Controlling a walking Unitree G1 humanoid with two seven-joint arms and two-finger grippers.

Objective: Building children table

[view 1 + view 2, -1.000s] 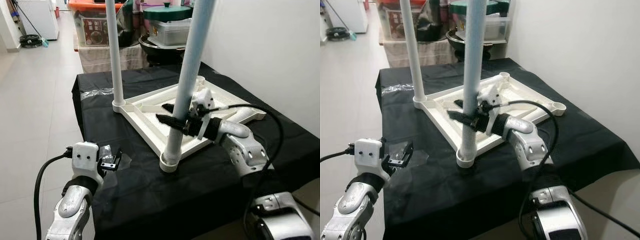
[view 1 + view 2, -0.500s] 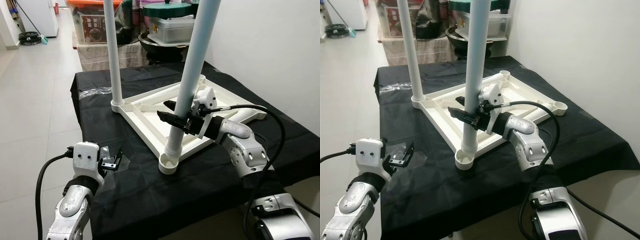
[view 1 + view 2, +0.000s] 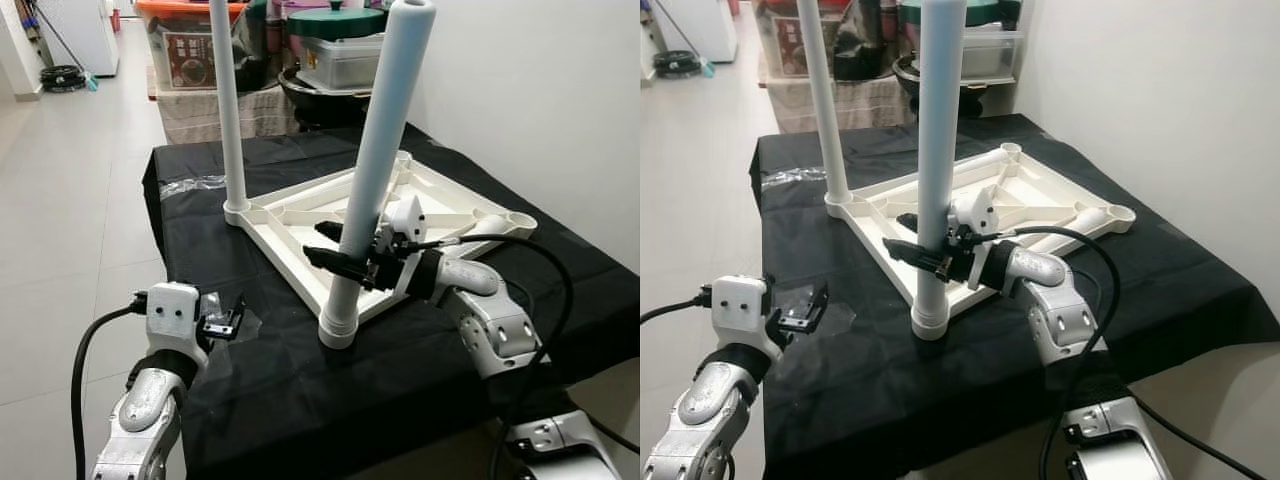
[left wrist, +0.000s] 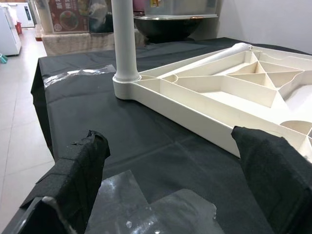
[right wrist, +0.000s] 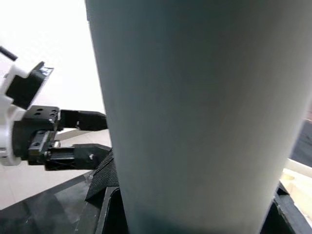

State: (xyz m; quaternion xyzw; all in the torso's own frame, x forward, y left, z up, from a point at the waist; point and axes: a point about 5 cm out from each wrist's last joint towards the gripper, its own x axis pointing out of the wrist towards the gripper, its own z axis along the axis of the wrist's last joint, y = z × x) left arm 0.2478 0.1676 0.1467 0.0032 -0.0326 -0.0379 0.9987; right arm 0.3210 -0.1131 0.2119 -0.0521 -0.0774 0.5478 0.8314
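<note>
A white table top (image 3: 1060,195) lies upside down on a black-clothed table (image 3: 420,390). One white leg (image 3: 230,110) stands in its far left corner. A thicker-looking near leg (image 3: 375,150) stands in the near corner socket. My right gripper (image 3: 313,241) is shut on this near leg low down, with a black finger on each side. In the right wrist view the leg (image 5: 195,112) is very close. My left gripper (image 3: 225,322) hovers open at the table's near left edge, its pads (image 4: 78,165) wide apart over clear film (image 4: 161,209).
A white tube (image 3: 488,226) lies by the table top's right corner. Crumpled clear film (image 3: 190,185) sits on the cloth at the far left. Storage boxes and a dark pot (image 3: 320,95) stand behind the table. A white wall is on the right, tiled floor (image 3: 70,200) on the left.
The near leg has moved, so its top end now shows. My right gripper sits slightly lower on the leg, fingers reaching further past it. The left arm has stayed put.
</note>
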